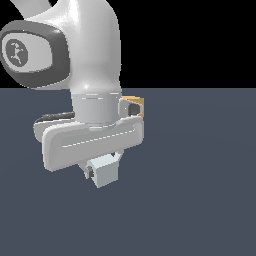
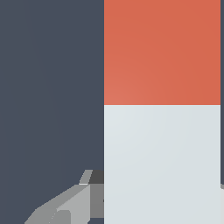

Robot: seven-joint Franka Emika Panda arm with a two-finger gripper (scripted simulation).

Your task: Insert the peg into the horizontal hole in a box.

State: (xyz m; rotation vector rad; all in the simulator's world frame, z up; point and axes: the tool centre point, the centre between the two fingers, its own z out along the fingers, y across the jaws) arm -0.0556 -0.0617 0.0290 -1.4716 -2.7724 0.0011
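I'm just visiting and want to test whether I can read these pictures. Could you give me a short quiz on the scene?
1. True or false: in the wrist view, the peg shows two colours, red-orange and light grey-white.
2. In the exterior view, the box is: A) fully in view; B) mostly hidden behind the arm; C) stacked on the peg.
3. Fill in: the tool grips the peg by its ____ half.

Key: 1 true; 2 B; 3 light grey-white.
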